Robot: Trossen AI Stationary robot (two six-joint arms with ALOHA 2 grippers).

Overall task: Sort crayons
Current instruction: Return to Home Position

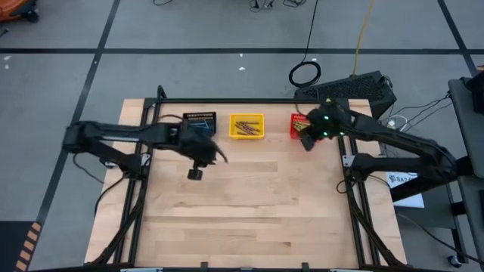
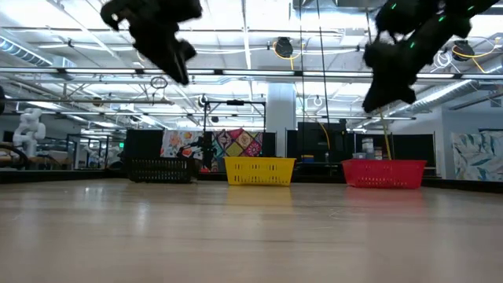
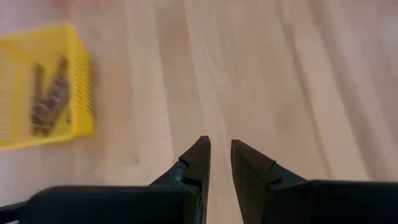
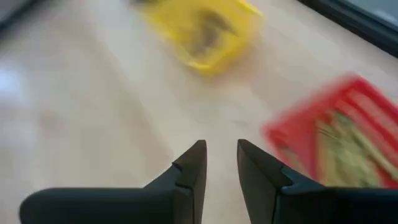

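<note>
Bright, even light from ceiling strip lamps (image 2: 244, 31) overhead; the bench (image 1: 249, 204) is evenly lit, shadows on it faint at most. From table height the lamps glare white and both arms (image 2: 157, 31) go to dark silhouettes. Wrist views smear with motion: yellow bin (image 3: 43, 87) and its crayons (image 3: 50, 102) soft, red bin (image 4: 336, 143) streaked, bench grain blurred.

The worktop (image 1: 249, 196) is pale wood with plank striping. The lattice-walled black bin (image 2: 162, 170) carries blue crayons (image 1: 198, 125), the yellow bin (image 2: 259, 170) brown crayons (image 3: 50, 99), and the red bin (image 2: 384, 174) olive-green crayons (image 4: 345, 149). The left claw (image 3: 220, 162) and right claw (image 4: 221, 165) are black. Green lights (image 1: 326, 120) show on the right arm.
</note>
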